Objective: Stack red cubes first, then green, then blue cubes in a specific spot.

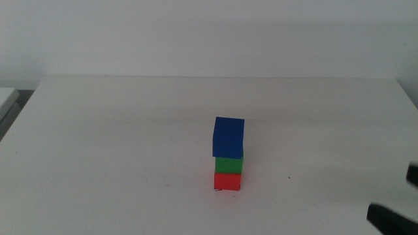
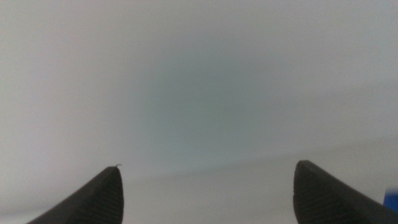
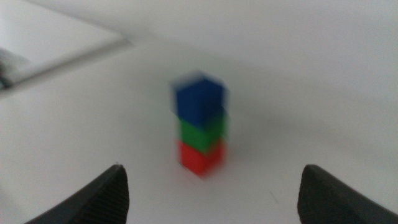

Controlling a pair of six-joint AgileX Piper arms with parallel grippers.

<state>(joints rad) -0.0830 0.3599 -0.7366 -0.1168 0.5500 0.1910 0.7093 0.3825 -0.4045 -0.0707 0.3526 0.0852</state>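
Observation:
Three cubes stand as one tower mid-table: the red cube [image 1: 227, 181] on the tabletop, the green cube [image 1: 228, 164] on it, the blue cube [image 1: 228, 137] on top, turned slightly. The specific spot lies under the tower; a tiny dark mark [image 1: 218, 190] peeks out at the red cube's foot. My right gripper [image 1: 403, 196] sits at the picture's lower right, well clear of the tower, open and empty. Its wrist view shows the blurred blue cube [image 3: 199, 99], green cube [image 3: 202, 134] and red cube [image 3: 199, 158] ahead of the right gripper [image 3: 212, 167]. My left gripper [image 2: 208, 165] is open over bare table, outside the middle view.
A lone tiny black dot [image 1: 289, 177] marks the white table [image 1: 117, 143] to the right of the tower. A lighter ledge [image 1: 8, 98] borders the table's far left edge. A blue sliver [image 2: 392, 198] shows at the edge of the left wrist view.

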